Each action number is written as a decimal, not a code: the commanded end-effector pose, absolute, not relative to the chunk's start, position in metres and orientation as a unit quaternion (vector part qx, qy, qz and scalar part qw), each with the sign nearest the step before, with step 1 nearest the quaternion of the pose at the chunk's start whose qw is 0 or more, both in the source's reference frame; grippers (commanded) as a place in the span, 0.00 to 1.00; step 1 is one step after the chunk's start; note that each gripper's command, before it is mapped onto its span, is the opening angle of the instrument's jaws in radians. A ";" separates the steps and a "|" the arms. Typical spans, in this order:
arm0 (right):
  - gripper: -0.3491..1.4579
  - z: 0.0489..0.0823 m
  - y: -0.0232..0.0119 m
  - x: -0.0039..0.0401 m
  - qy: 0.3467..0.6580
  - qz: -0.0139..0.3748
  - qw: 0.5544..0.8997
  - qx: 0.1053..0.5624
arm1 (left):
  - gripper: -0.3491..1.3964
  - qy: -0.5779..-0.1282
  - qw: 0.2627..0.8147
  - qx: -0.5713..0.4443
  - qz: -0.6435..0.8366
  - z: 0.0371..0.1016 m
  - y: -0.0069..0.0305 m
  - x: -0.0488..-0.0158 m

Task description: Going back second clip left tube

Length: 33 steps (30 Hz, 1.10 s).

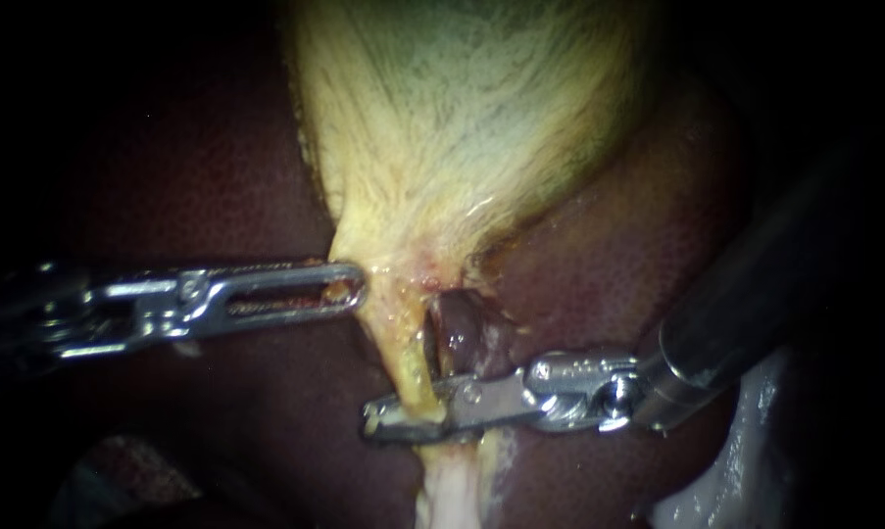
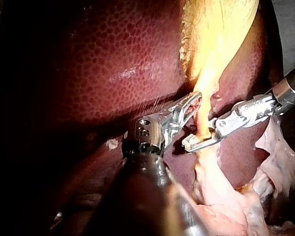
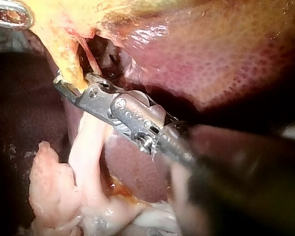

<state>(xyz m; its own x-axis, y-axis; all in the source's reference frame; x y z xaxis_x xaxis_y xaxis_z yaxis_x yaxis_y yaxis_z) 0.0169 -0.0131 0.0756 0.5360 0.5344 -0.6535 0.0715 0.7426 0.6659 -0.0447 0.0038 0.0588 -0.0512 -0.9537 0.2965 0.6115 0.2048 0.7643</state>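
Observation:
The pale yellow gallbladder (image 1: 462, 127) narrows to a neck, and two strands run down from it. The left tube (image 1: 411, 358) is the yellowish one. A thinner pink strand (image 3: 91, 58) runs beside it across a dark gap. My right instrument (image 1: 373, 419) reaches across from the right, and its jaws are open around the left tube low down. The left wrist view shows the right instrument (image 2: 189, 144) with the tube passing through it. My left instrument (image 1: 349, 289) comes in level from the left, shut on the edge of the gallbladder neck. I cannot make out a clip.
Dark red liver (image 1: 638, 264) surrounds the gallbladder on both sides. Pale pink loose tissue (image 3: 88, 147) hangs beyond the right jaws, with a lump (image 3: 49, 187) beside it. Whitish tissue (image 1: 716, 480) lies under the right shaft.

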 end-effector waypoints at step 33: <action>0.52 0.0757 -0.0122 0.0175 0.539 0.018 0.805 0.247 | 0.00 -0.413 0.657 0.208 -0.595 0.0585 0.0036 -0.0443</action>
